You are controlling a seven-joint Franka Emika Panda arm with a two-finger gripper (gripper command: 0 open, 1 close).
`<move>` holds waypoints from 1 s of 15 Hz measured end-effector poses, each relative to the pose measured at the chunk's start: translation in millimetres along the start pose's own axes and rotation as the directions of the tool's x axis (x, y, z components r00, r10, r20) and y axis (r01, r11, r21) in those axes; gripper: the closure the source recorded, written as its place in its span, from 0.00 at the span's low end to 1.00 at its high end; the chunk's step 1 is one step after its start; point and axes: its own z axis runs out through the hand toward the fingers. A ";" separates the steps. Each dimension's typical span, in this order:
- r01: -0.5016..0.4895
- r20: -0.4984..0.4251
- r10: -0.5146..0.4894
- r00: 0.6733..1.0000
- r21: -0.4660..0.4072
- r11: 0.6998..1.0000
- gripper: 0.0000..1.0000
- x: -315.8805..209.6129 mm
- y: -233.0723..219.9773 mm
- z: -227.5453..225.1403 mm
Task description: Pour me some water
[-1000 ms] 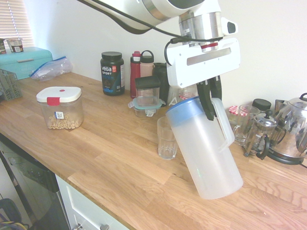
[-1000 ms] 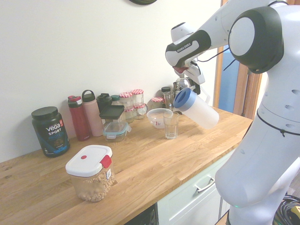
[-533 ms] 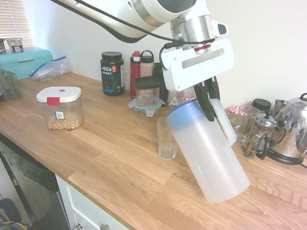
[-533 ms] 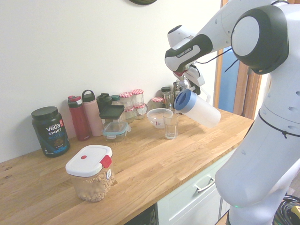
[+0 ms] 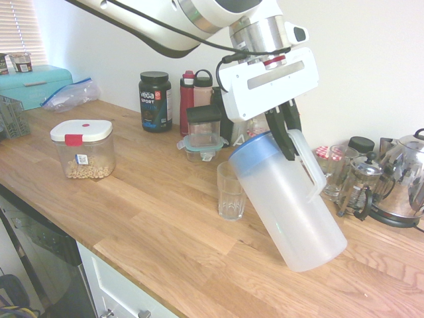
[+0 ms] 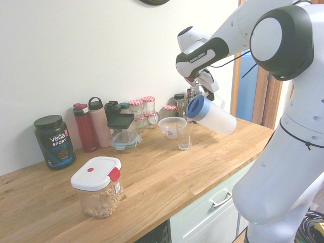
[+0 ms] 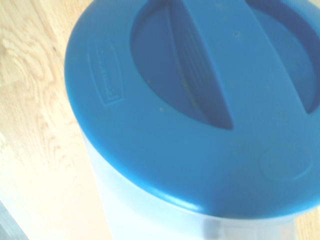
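A tall frosted-white jug (image 5: 288, 202) with a blue lid (image 5: 250, 150) hangs tilted above the wooden counter, lid end leaning toward a clear drinking glass (image 5: 230, 191). My gripper (image 5: 286, 136) is shut on the jug's side handle (image 5: 310, 165). From the other side, the jug (image 6: 213, 117) tips its blue lid (image 6: 195, 107) just above and right of the glass (image 6: 185, 135). The blue lid (image 7: 200, 95) fills the wrist view. No water shows in the jug or in the glass.
A French press (image 5: 361, 185), steel kettle (image 5: 404, 179) and jars stand at the back right. Bottles, a dark tub (image 5: 155, 101) and a lidded container (image 5: 202, 136) line the wall. A cereal box with white lid (image 5: 82, 148) sits left. A bowl (image 6: 171, 126) stands behind the glass.
The arm has tilted the jug further, swinging its base up and out to the right while the lid end dips toward the glass.
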 end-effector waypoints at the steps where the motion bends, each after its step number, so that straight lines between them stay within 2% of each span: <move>1: -0.031 -0.024 0.032 0.999 0.024 0.999 1.00 0.0 2.5 -3.9; 4: -0.149 -0.115 0.169 0.979 0.161 0.976 1.00 -17.6 33.4 -27.2; 7: -0.213 -0.196 0.282 0.939 0.314 0.925 1.00 -65.1 80.9 -47.5; 9: -0.269 -0.234 0.374 0.898 0.382 0.884 1.00 -97.5 105.1 -56.2; 11: -0.348 -0.230 0.479 0.847 0.440 0.828 1.00 -116.0 115.8 -62.4; 13: -0.438 -0.182 0.574 0.798 0.478 0.761 1.00 -127.9 116.1 -63.4; 15: -0.528 -0.118 0.663 0.740 0.509 0.680 1.00 -148.7 105.5 -63.1</move>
